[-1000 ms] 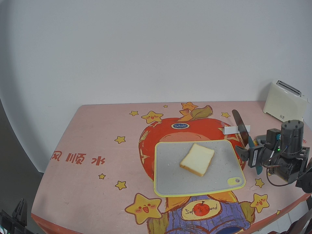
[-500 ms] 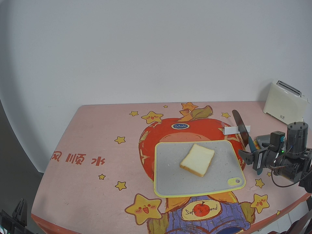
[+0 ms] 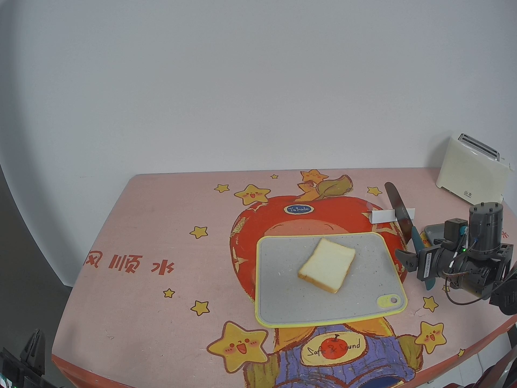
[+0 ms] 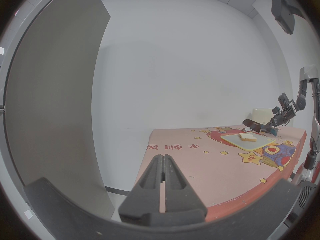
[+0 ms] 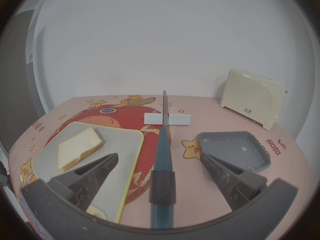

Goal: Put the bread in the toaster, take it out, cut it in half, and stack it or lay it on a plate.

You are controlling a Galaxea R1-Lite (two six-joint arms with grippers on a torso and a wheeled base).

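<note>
A slice of bread (image 3: 327, 264) (image 5: 78, 146) lies flat on the grey, yellow-rimmed cutting board (image 3: 280, 292) (image 5: 121, 140) in the middle of the table. To the board's right lies a knife (image 3: 400, 210) (image 5: 163, 150) with a teal handle, its blade propped on a small white rest (image 3: 393, 215) (image 5: 180, 119). My right gripper (image 3: 407, 258) (image 5: 158, 155) is open just over the handle, one finger on each side, not clamping it. The cream toaster (image 3: 473, 174) (image 5: 252, 97) stands at the far right corner. My left gripper (image 4: 162, 157) is shut on nothing, off the table's left edge.
A shallow grey tray (image 5: 233, 149) (image 3: 432, 229) with crumbs sits right of the knife, between it and the toaster. The table's left half is bare pink surface (image 3: 161, 227). A plain wall stands behind the table.
My right arm has drawn back a little toward the table's right edge and sunk lower, its fingers still apart over the knife handle. Bread, knife and left arm have not moved.
</note>
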